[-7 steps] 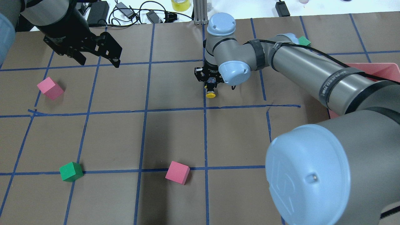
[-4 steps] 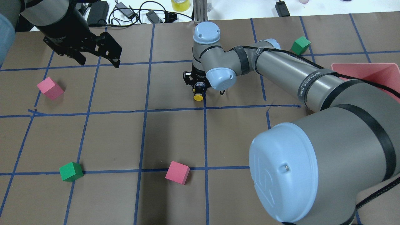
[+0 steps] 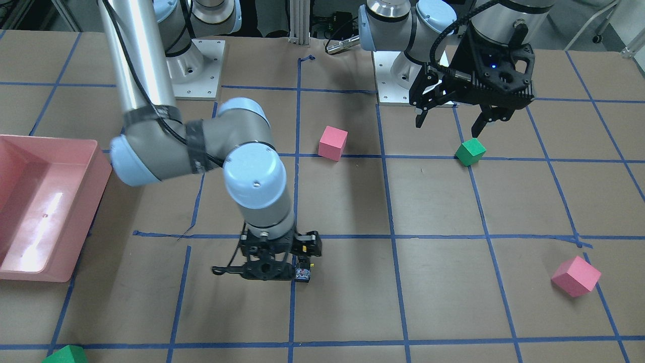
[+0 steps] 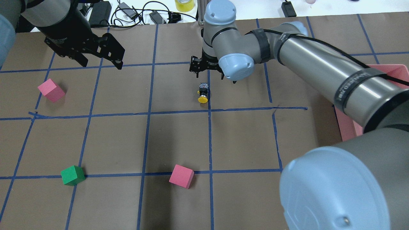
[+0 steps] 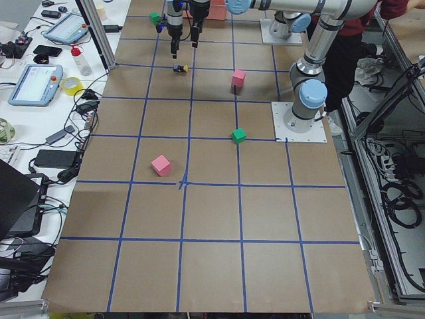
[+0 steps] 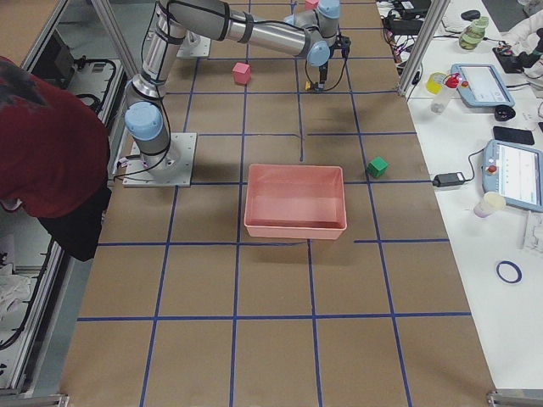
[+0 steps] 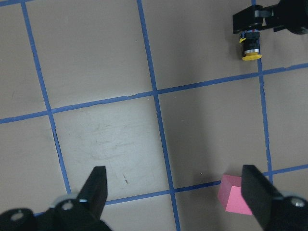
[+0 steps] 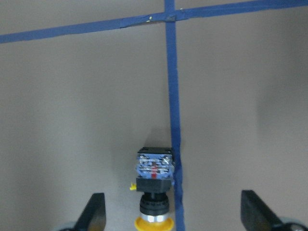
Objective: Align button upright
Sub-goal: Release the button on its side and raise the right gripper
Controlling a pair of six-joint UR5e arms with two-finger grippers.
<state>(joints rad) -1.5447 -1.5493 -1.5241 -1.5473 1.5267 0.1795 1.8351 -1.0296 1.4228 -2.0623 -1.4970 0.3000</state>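
A brown worktop [image 3: 453, 302] crossed by blue tape lines [image 3: 393, 237] is seen from the front. The right pincer [image 3: 267, 271] is held low over it, and the button [image 3: 303, 274] is seen just beside it, close to a blue line. The left pincer [image 3: 450, 125] is held high and well apart from them. It is opened wide, with a green cube [image 3: 470, 152] near it. A pink tray [image 3: 103, 166] is placed at one side. From overhead, the button is seen laid on its side on the worktop. Its yellow cap is turned toward the robot and its grey block is turned away. The right pincer is held above it, opened, and the button is not touched by it. A pink cube [image 4: 181, 176] is placed nearer the robot. From the left end, the button is seen as a tiny thing under the far arm's pincer. From the right end, the button is too small to be made out. By the left wrist camera, the left pincer is shown spread wide, and the button is seen far off in the top corner. By the right wrist camera, the button is seen low between the two spread fingers [image 8: 255, 216], just beside a blue line.
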